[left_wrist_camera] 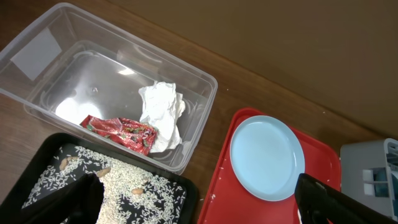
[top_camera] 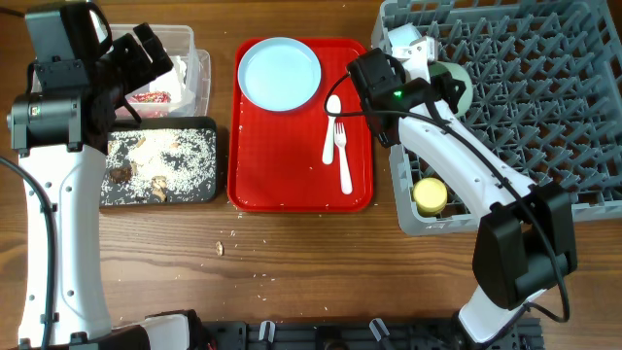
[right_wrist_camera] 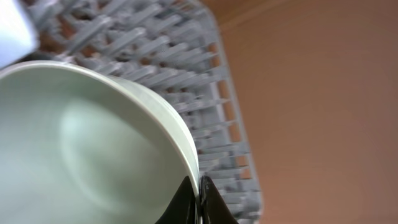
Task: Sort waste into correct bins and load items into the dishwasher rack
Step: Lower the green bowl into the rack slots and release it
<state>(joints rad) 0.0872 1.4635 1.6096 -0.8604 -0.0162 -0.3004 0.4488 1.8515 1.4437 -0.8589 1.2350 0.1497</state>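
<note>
My right gripper (top_camera: 434, 80) is shut on the rim of a pale mint bowl (top_camera: 459, 87) and holds it tilted over the left side of the grey dishwasher rack (top_camera: 525, 107). The right wrist view shows my fingers (right_wrist_camera: 199, 200) pinching the bowl's (right_wrist_camera: 81, 149) rim above the rack (right_wrist_camera: 161, 56). A yellow cup (top_camera: 430, 195) sits in the rack. My left gripper (top_camera: 155, 58) (left_wrist_camera: 202, 208) is open and empty over the clear tub (top_camera: 197, 60) (left_wrist_camera: 193, 74), which holds the napkin (left_wrist_camera: 161, 109) and the wrapper (left_wrist_camera: 121, 132). The black tray (top_camera: 208, 160) (left_wrist_camera: 180, 190) holds rice and scraps (top_camera: 155, 185).
The red serving tray (top_camera: 292, 165) (left_wrist_camera: 326, 163) carries the blue plate (top_camera: 280, 73) (left_wrist_camera: 267, 158), white spoon (top_camera: 332, 124) and fork (top_camera: 342, 160). A few crumbs (top_camera: 220, 248) lie on the wooden table in front of the trays. No second bowl shows.
</note>
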